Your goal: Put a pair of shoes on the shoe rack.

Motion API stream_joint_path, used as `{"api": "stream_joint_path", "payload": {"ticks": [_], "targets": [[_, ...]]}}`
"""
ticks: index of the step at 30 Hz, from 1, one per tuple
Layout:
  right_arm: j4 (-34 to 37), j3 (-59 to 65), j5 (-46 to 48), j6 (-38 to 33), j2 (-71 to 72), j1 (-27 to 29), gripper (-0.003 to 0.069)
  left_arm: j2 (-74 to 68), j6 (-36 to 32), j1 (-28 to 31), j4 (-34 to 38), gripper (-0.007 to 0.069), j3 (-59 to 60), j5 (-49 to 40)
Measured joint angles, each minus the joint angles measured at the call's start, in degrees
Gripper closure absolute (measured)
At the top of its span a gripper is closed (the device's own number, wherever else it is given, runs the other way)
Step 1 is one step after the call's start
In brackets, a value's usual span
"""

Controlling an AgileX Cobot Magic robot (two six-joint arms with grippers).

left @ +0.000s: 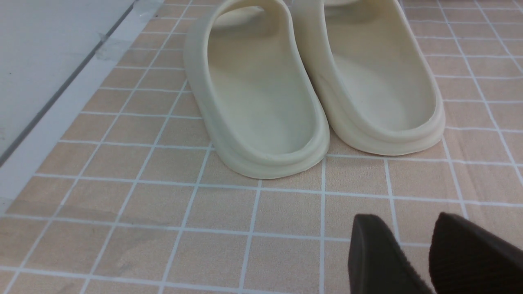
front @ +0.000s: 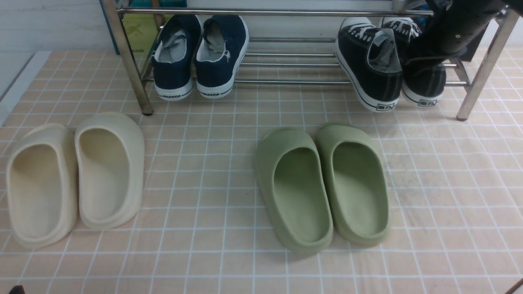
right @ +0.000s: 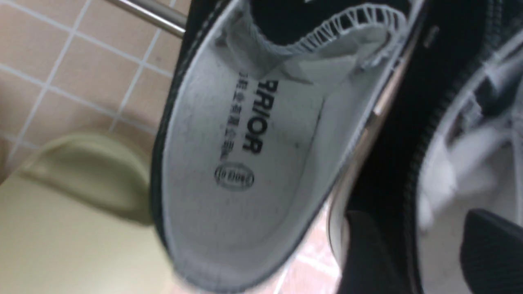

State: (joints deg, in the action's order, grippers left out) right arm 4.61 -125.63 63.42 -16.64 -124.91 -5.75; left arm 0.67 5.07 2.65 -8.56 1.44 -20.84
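Right jaws (right: 408, 245) spread around the right sneaker's (front: 425, 79) side wall — withdrawal may snag canvas, dragging it askew; left jaws (left: 392, 228) apart.

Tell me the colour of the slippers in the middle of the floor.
The slippers are olive green, clearest in the front view.

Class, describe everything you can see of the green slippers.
The green slippers look like smooth, matte foam, each with a closed rounded toe and a wide opening without a strap. They stand upright on the tiled floor, side by side and slightly askew, toes towards the shoe rack. They appear to touch each other near the toes and are empty.
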Motion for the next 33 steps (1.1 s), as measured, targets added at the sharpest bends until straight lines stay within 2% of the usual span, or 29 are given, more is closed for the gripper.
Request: {"api": "stream_joint_path", "payload": {"ticks": [3,6,9,12,15,16,21,26,33], "targets": [[0.6,0.0,4.7,0.0,3.6,0.0,0.0239,0.0,0.0,0.0,0.0,0.0386,0.0,0.0],[1.0,0.0,7.2,0.0,6.3,0.0,0.0252,0.0,0.0,0.0,0.0,0.0386,0.0,0.0],[1.4,0.9,8.0,1.3,10.8,0.0,0.0346,0.0,0.0,0.0,0.0,0.0386,0.0,0.0],[3.1,4.5,8.0,3.0,17.8,0.0,0.047,0.0,0.0,0.0,0.0,0.0386,0.0,0.0],[6.3,13.3,8.0,3.4,27.5,0.0,0.0636,0.0,0.0,0.0,0.0,0.0386,0.0,0.0],[7.0,15.8,8.0,3.3,30.1,0.0,0.0664,0.0,0.0,0.0,0.0,0.0386,0.0,0.0],[11.1,31.7,7.4,2.5,46.0,0.0,0.0676,0.0,0.0,0.0,0.0,0.0386,0.0,0.0],[14.4,49.7,-3.9,2.4,64.1,0.0,0.0676,0.0,0.0,0.0,0.0,0.0386,0.0,0.0],[14.6,66.5,-16.7,2.3,84.9,0.0,0.0673,0.0,0.0,0.0,0.0,0.0386,0.0,0.0]]}}
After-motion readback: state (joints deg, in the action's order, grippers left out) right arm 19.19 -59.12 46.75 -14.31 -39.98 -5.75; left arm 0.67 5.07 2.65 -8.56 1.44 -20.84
